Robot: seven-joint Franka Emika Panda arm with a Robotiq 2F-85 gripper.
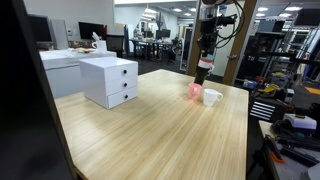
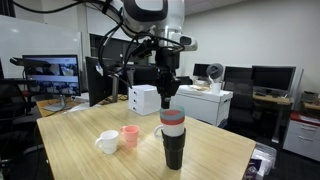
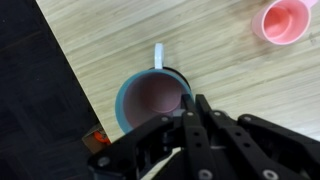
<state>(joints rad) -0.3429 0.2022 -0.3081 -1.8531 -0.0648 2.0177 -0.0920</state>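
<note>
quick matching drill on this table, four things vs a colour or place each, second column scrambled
Things:
1 drawers
2 mug
3 small cup
4 tall cup

Matches:
a pink
b dark body, hand shut on its rim
c white, boxy, apart from the cups
d white, right beside the small cup

Pairs: 1-c, 2-d, 3-a, 4-b
</note>
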